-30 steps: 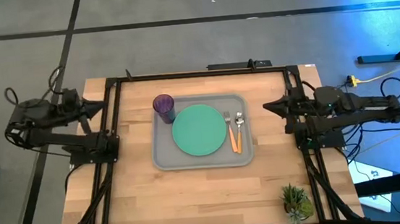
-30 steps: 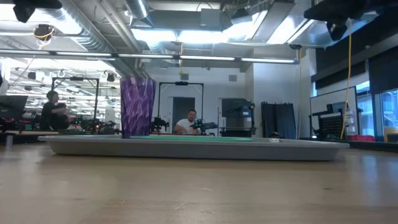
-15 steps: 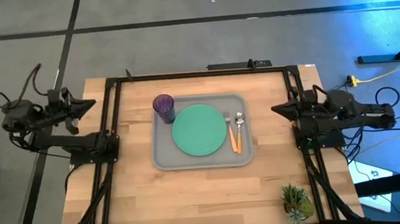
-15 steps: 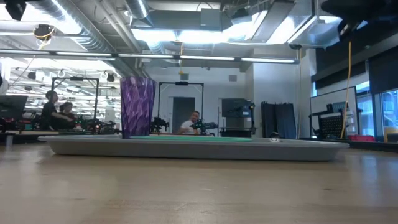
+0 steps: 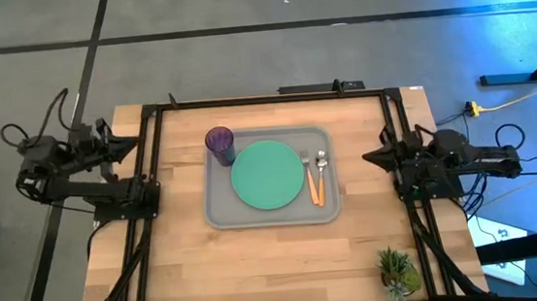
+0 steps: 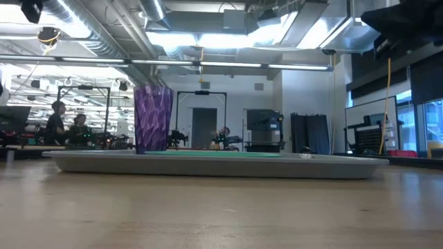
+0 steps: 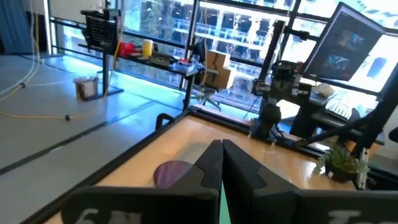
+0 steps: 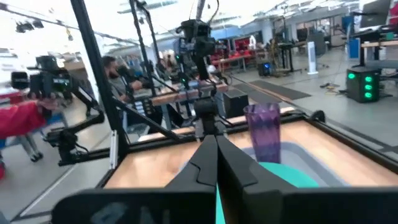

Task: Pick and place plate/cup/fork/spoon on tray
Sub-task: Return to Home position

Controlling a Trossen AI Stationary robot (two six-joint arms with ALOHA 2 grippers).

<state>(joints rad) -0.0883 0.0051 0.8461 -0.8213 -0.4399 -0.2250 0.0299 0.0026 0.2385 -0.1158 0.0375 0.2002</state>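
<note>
The tray [image 5: 272,212] is sitting mid-table, already carrying everything: the plate [image 5: 268,174] in its middle, the cup [image 5: 220,141] standing at its far left corner, and the fork [image 5: 309,174] and spoon [image 5: 321,171] lying side by side just right of the plate. Nothing seems to be waiting outside it (the potted plant [image 5: 397,269] near the table's front right corner is no part of the job), so the task is looking finished. The left gripper [image 7: 221,163] and right gripper [image 8: 216,163] are both hanging at their own table edges, fingers pressed together and pinching nothing.
</note>
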